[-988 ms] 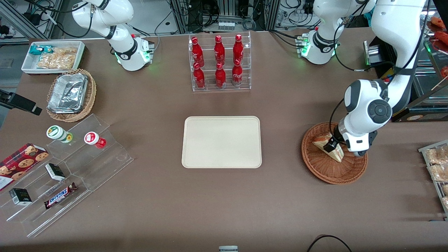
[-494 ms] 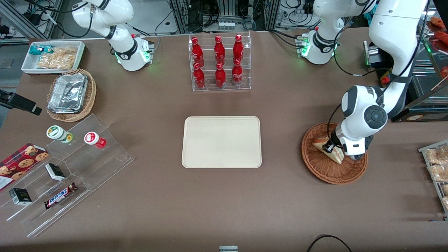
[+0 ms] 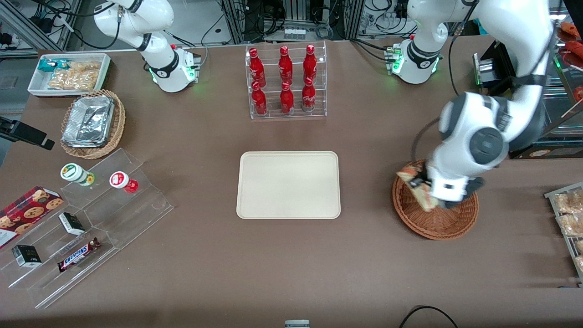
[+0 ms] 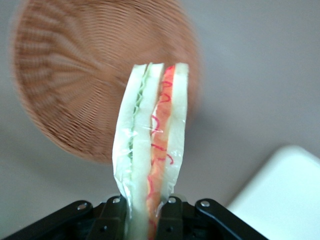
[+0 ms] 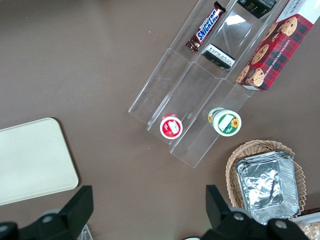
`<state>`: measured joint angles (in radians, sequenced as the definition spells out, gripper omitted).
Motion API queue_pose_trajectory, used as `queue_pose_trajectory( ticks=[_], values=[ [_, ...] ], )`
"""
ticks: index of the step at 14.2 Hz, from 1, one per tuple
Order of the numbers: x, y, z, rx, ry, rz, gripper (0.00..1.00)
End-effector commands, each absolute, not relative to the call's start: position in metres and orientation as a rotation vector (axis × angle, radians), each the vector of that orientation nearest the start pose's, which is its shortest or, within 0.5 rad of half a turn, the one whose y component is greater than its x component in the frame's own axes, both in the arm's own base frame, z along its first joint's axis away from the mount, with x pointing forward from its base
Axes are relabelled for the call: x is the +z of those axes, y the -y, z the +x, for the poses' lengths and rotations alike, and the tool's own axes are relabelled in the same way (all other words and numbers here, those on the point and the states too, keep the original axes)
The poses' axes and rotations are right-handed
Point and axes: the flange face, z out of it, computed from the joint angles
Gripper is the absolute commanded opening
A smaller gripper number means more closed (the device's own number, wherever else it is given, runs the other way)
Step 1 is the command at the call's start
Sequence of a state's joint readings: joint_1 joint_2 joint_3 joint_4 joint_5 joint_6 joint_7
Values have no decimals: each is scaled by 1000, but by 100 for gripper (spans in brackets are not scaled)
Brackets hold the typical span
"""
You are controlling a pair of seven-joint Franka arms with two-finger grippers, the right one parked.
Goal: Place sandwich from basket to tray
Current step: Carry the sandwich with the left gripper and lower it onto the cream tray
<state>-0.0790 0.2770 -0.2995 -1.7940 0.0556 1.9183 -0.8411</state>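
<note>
My left gripper is shut on the sandwich, a wrapped wedge of white bread with green and red filling, and holds it lifted above the reddish-brown wicker basket. In the left wrist view the sandwich stands clamped between the black fingers, with the basket below it holding nothing. The cream-beige tray lies flat at the table's middle, toward the parked arm from the basket; its corner also shows in the left wrist view.
A clear rack of red bottles stands farther from the front camera than the tray. A foil-tray basket, a white snack bin and a clear stepped stand with snacks lie toward the parked arm's end. Bagged pastries sit beside the basket.
My gripper has risen with the sandwich, lifting it out of the basket, and shifted slightly toward the tray. The wrist has turned.
</note>
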Motion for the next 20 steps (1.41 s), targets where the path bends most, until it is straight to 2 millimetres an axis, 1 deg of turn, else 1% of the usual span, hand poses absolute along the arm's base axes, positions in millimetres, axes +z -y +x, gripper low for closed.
queue_pose_trajectory(
  ticks=[1,2,3,5,6,7,8,9,10,11,12,13,14,15,17,18,20],
  values=[
    [374,331,536,231,313,-3048,19],
    [371,360,535,235,257,-3072,19],
    [369,382,541,231,218,-3098,19],
    [344,440,540,266,126,-3132,19],
    [324,467,530,289,78,-3134,19],
    [315,484,526,295,49,-3144,19],
    [306,494,531,284,47,-3167,19],
    [295,503,534,271,40,-3188,22],
    [286,519,531,245,17,-3211,23],
    [278,525,532,244,11,-3214,24],
    [273,528,528,250,-1,-3208,29],
    [270,528,527,230,-25,-3193,48],
    [267,527,528,207,-40,-3178,78],
    [269,527,529,167,-54,-3164,100],
    [286,527,532,104,69,-3153,100],
    [308,526,533,71,88,-3161,100],
    [357,512,539,17,124,-3160,100]
  ],
)
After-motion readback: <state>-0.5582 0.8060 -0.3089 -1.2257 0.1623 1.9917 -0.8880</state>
